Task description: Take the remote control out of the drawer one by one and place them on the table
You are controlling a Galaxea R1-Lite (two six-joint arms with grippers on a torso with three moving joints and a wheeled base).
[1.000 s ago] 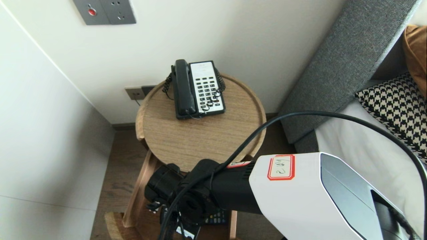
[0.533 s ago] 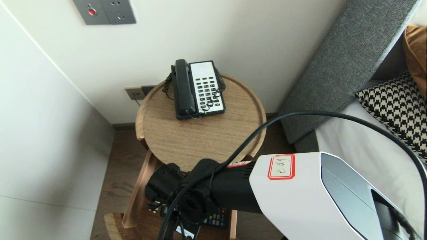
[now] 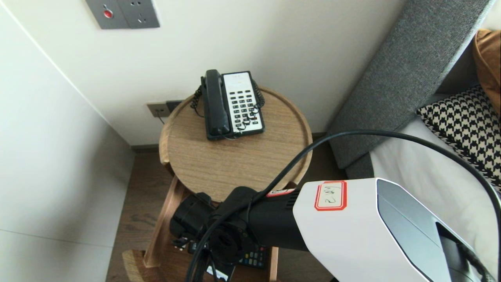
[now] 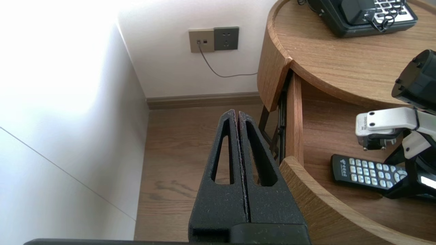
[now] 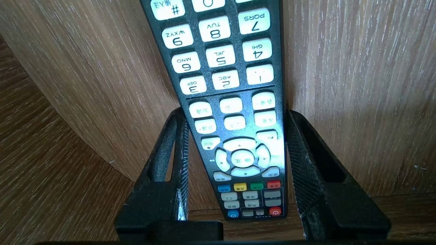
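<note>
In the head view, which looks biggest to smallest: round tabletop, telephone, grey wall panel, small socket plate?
1. round tabletop
2. telephone
3. grey wall panel, though the picture's edge cuts it off, so unsure
4. small socket plate, partly behind the tabletop

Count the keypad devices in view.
2. A telephone sits on the round tabletop. A remote lies on the lower shelf, at the right gripper. The arm may hide others.
</note>
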